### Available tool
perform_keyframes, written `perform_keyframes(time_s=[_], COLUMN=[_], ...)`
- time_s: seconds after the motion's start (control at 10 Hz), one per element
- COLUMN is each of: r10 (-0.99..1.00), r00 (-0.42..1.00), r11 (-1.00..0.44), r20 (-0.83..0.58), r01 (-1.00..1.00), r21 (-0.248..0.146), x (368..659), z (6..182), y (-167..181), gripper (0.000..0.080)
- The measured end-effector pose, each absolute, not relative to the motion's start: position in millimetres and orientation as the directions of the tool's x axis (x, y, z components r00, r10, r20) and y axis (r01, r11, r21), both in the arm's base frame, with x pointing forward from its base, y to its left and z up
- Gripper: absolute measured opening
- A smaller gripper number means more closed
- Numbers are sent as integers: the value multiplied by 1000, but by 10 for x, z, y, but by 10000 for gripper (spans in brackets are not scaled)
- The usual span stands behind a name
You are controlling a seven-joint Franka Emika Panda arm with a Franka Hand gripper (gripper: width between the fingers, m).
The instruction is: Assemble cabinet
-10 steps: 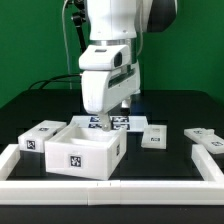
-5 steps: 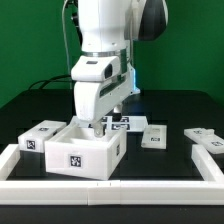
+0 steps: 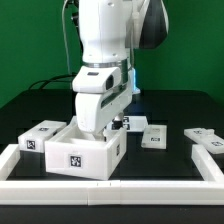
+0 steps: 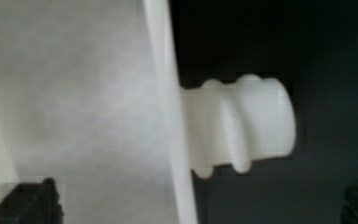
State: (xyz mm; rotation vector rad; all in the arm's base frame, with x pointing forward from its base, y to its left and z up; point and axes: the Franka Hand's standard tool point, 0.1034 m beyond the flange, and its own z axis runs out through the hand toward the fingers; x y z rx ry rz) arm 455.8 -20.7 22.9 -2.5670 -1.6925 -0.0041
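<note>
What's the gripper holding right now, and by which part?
Nothing, it seems: the gripper is open, its fingers straddling one wall of the cabinet box without touching.

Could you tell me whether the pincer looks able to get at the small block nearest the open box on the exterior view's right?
Probably yes: the block lies alone on the table, top uncovered. The pincer, low at the box body's far wall, must lift clear first.

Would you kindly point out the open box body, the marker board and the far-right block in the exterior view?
open box body (image 3: pixel 75 158), exterior view, tag on front wall.
marker board (image 3: pixel 136 123), exterior view, visible tagged strip.
far-right block (image 3: pixel 206 135), exterior view, top face.
</note>
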Motion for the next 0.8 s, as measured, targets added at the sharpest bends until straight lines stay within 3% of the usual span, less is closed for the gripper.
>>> perform_keyframes(time_s=[0.2, 0.5, 0.6, 0.7, 0.8], r10=[917, 917, 917, 917, 917], r00=[397, 398, 398, 398, 398], r11=[-395, -395, -395, -395, -395], r20=[39, 39, 39, 38, 38], r01=[917, 917, 917, 917, 917], r21=[-55, -56, -56, -56, -56], x=[4554, 4553, 4553, 4553, 4553], z=[227, 227, 227, 227, 227], y=[-219, -221, -221, -221, -221], gripper=[798, 396, 396, 213, 86])
